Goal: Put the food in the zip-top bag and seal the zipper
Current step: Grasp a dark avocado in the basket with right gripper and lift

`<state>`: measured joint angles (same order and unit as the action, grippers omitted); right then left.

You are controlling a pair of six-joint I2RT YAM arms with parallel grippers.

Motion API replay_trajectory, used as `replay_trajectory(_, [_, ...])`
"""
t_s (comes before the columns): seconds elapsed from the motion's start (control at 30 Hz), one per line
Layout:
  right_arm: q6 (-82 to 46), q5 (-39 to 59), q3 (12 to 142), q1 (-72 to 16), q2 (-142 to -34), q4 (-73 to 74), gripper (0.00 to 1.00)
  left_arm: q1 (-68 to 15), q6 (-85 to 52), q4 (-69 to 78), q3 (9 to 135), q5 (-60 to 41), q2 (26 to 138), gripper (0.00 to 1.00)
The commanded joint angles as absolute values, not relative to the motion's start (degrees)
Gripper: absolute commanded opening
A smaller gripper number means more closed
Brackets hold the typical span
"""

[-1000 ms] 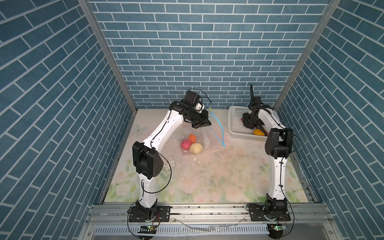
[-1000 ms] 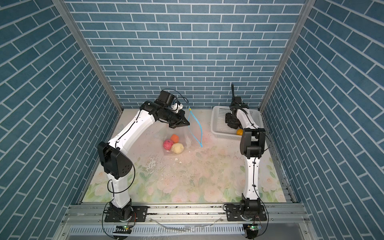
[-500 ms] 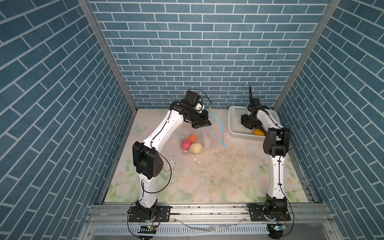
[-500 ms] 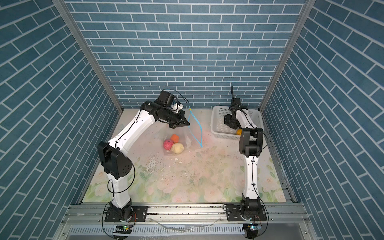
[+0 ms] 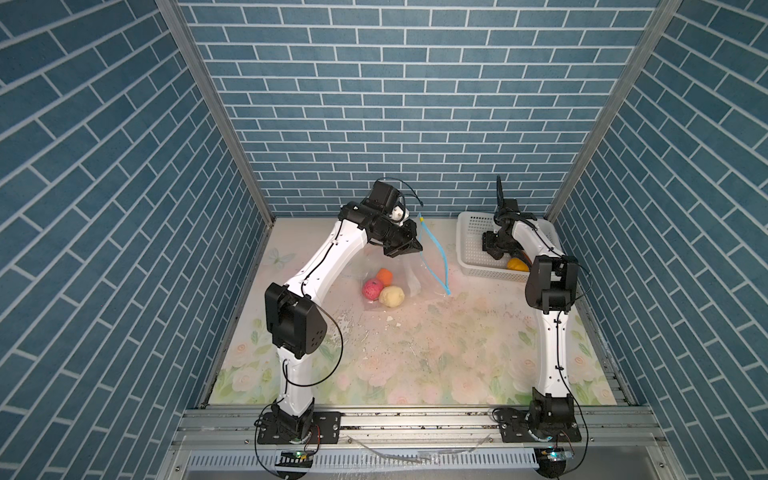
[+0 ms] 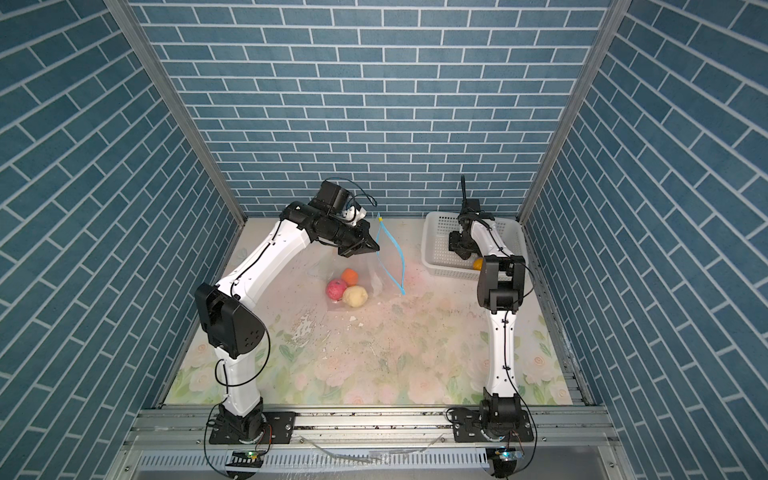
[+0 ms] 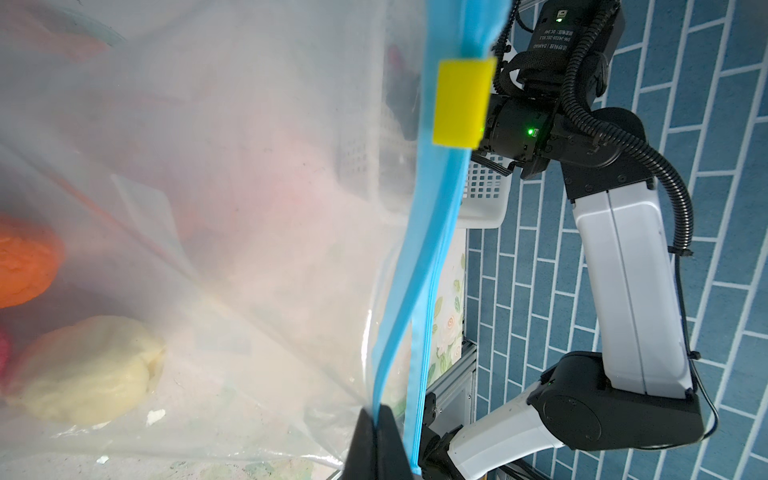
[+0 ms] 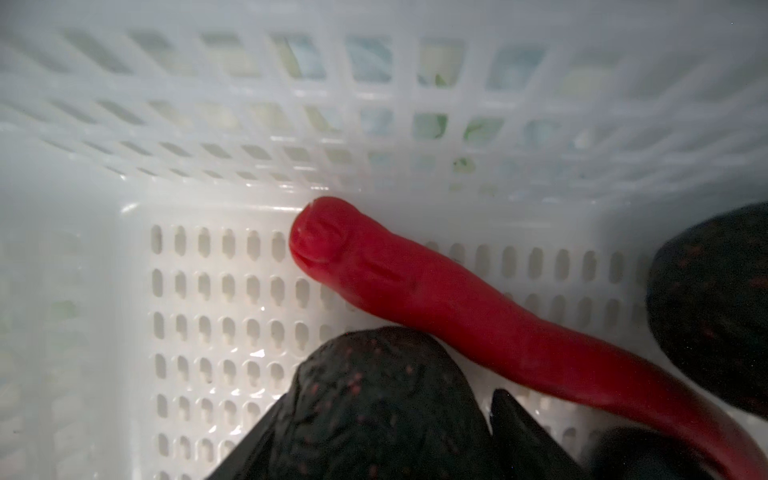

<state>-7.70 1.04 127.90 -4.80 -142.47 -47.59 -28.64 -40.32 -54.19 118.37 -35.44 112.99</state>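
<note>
Bag (image 5: 415, 272) sits toward the desk's far edge, near the middle, with its mouth turned to the basket (image 5: 467, 249) in the far right corner. Left tool (image 7: 376, 419) is pinched tight on one lip of the zipper (image 7: 432, 249) and lifts it so the mouth gapes. Inside the bag are a pink piece (image 5: 372, 289), an orange piece (image 5: 384, 275) and a cream piece (image 5: 392, 296).

The basket holds a red strip (image 8: 436, 299), black lumps and a yellow-orange piece (image 5: 516, 264). Right tool (image 5: 493, 248) is down in the basket with its jaws either side of a lump (image 8: 374, 395). They are closing but do not grip it yet.

Step in hand, as I read it, is fetching the next piece.
- Close on the lump's middle, clear of the strip lying against it.
- Lift above the basket wall before crossing.
- Hold the lip high and taut.
- Drop the piece deep, past the zipper, so the track stays clear for sealing.
</note>
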Motion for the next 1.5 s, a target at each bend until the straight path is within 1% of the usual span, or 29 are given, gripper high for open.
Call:
replay_trajectory(0.0, [-8.5, 2.5, 130.8, -4.6, -142.6, -49.1, 0.70, -28.9, -39.9, -54.8, 118.4, -35.3, 113.0, 0.00])
replay_trajectory(0.37, [-9.7, 4.7, 128.0, -4.6, -138.9, -47.7, 0.62, -28.9, -40.0, -54.4, 117.8, -35.2, 112.9, 0.00])
replay_trajectory(0.7, [-14.1, 13.5, 121.1, -4.6, -134.7, -41.7, 0.59, -29.0, -40.1, -54.1, 117.7, -35.3, 112.8, 0.00])
replay_trajectory(1.03, [-25.5, 22.6, 111.9, -3.8, -129.4, -31.1, 0.57, -29.0, -40.1, -53.6, 117.4, -35.8, 112.8, 0.00])
replay_trajectory(1.23, [-38.2, 30.6, 102.9, -1.8, -126.0, -17.8, 0.55, -28.9, -40.1, -53.5, 117.4, -36.0, 112.7, 0.00])
replay_trajectory(1.27, [-40.0, 31.1, 101.7, -1.7, -124.3, -15.8, 0.54, -29.0, -40.1, -53.5, 117.3, -36.1, 112.5, 0.00])
replay_trajectory(1.47, [-52.1, 34.1, 94.5, -0.8, -121.8, -1.9, 0.54, -29.0, -40.1, -53.3, 117.0, -36.1, 112.3, 0.00])
